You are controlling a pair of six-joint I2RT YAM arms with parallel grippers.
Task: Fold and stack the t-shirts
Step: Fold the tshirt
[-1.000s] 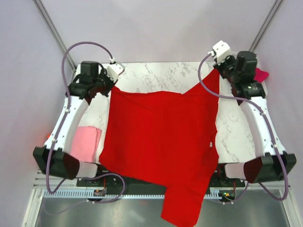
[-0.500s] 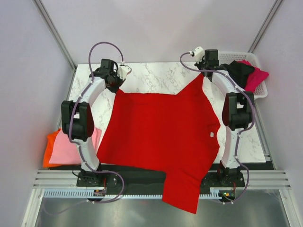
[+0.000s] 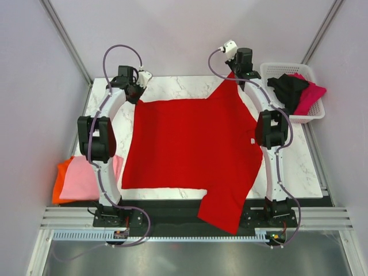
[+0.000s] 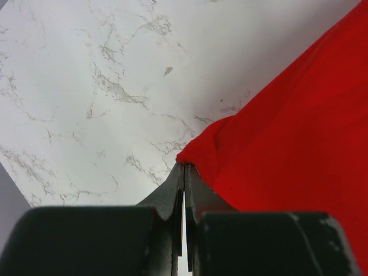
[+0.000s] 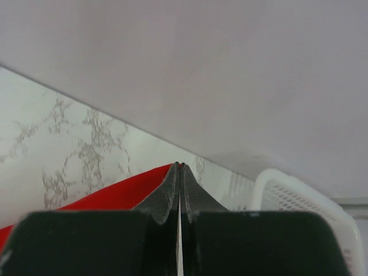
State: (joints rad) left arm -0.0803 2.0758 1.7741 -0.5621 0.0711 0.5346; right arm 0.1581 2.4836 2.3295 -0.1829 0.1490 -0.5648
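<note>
Holding the red t-shirt (image 3: 192, 146) spread on the table (image 3: 172, 86) by two far corners.

The left gripper (image 3: 135, 92) is clenched on the corner at the upper left of the overhead frame, and the right gripper (image 3: 236, 73) on the one at upper centre. The cloth therefore runs from both toward the bottom of the frame, long axis top to bottom, with a flap hanging over the near edge. Neither arm is nearer, so any fold toward the bottom would likely need both together. The wrist views alone show the tips pinched on red cloth, the left low over marble. Only the overhead view shows the pink and orange shirts (image 3: 80, 181) at lower left, and the black and magenta shirts (image 3: 293, 89) in the basket (image 3: 271, 69).
</note>
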